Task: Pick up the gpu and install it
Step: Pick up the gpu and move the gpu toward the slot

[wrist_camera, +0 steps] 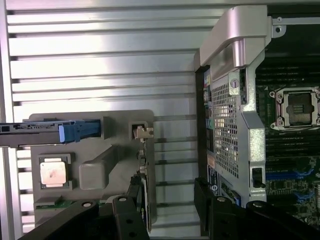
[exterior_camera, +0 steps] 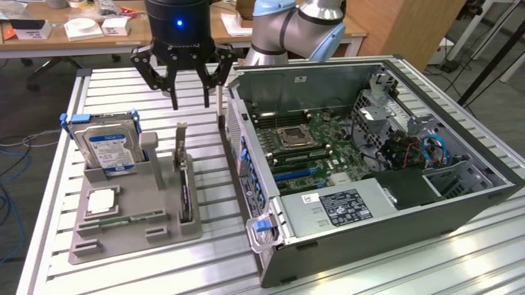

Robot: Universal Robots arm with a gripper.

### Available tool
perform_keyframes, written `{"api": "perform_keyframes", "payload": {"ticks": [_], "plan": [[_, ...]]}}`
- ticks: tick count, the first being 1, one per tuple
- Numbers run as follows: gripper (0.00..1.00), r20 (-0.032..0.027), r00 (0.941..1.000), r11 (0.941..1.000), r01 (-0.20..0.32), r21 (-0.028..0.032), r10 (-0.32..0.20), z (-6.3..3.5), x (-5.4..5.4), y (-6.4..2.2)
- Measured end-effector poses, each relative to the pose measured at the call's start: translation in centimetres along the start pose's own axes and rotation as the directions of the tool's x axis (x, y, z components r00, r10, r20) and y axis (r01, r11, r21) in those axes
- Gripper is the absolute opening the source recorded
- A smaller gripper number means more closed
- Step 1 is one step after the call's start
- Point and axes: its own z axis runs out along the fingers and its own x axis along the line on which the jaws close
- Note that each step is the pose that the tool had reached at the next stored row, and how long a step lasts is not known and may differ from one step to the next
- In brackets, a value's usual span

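The claw (exterior_camera: 189,97) hangs at the upper centre-left of the exterior view. Its fingers are spread wide and hold nothing, above the slatted surface (exterior_camera: 115,92). The gpu (exterior_camera: 185,187) stands on edge in a grey holder (exterior_camera: 131,236) at the lower left of that view, below the claw and apart from it. A hard drive (exterior_camera: 107,147) stands upright in the same holder. The open computer case (exterior_camera: 369,209) lies on the exterior view's right, just beside the holder.
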Motion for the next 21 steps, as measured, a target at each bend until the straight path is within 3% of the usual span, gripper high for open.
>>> {"api": "perform_keyframes", "payload": {"ticks": [21], "plan": [[0.55,0.0001,1.0,1.0,0.0,-0.0001,0.0,1.37,0.2,-0.23]]}}
